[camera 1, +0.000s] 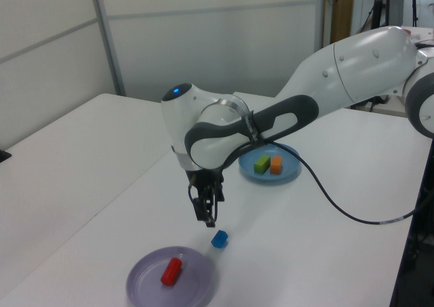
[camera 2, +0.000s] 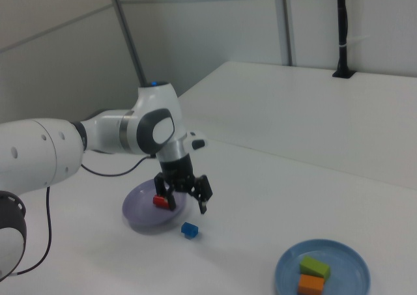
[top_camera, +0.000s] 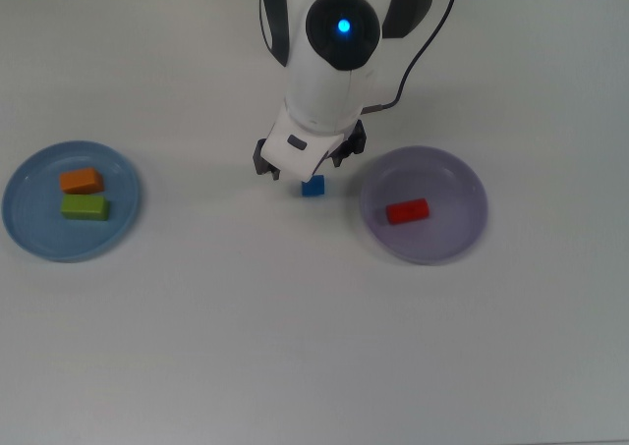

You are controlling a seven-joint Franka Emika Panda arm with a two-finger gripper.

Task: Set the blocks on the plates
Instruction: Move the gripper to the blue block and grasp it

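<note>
Above the blue cube [camera 2: 189,229], gripper [camera 2: 186,199] hangs pointing down, fingers spread wide, nothing held. Top view: wrist covers cube's far edge. Red brick [top_camera: 407,211] on lavender plate [top_camera: 462,231]; orange [top_camera: 81,181] & green [top_camera: 85,207] bricks on light blue plate [top_camera: 29,229].

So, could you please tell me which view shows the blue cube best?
The left view: the blue cube sits fully clear below the gripper. The right view shows it clear too; in the top view the gripper overlaps its upper edge.
</note>
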